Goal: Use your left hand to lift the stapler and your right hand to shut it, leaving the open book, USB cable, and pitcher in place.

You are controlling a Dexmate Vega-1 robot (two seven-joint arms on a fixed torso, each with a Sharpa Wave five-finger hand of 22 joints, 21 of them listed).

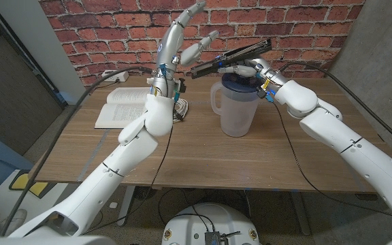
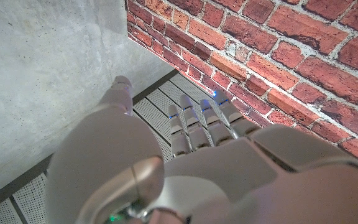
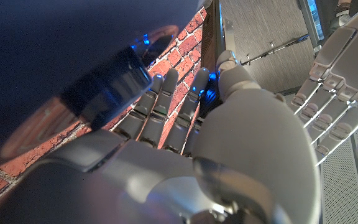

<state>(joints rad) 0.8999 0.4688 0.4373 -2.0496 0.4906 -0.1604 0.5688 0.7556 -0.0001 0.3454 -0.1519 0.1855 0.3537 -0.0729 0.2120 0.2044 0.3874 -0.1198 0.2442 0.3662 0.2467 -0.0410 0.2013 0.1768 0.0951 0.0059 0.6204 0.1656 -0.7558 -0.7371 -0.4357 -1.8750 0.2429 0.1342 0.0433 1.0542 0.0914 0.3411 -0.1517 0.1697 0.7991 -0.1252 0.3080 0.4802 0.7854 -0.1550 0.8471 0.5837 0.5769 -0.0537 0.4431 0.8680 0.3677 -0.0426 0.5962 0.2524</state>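
A long black stapler [image 1: 229,57] is held in the air above the pitcher [image 1: 236,109], tilted with its far end higher. My right hand [image 1: 253,70] grips it from below near its middle. Raised just left of the stapler's lower end is my left hand [image 1: 184,39], its fingers spread upward and holding nothing. In the left wrist view my left hand [image 2: 204,155] points at the brick wall, empty. My right hand [image 3: 222,130] has its fingers curled, with the left hand's fingers [image 3: 328,93] beside it. I cannot tell whether the stapler is open or closed.
The clear pitcher has a dark blue lid [image 3: 104,87] and stands mid-table under the stapler. An open book [image 1: 124,105] lies at the table's left rear. The coiled USB cable [image 1: 178,109] sits beside it, partly behind my left wrist. A brick wall [image 1: 114,34] stands behind the table.
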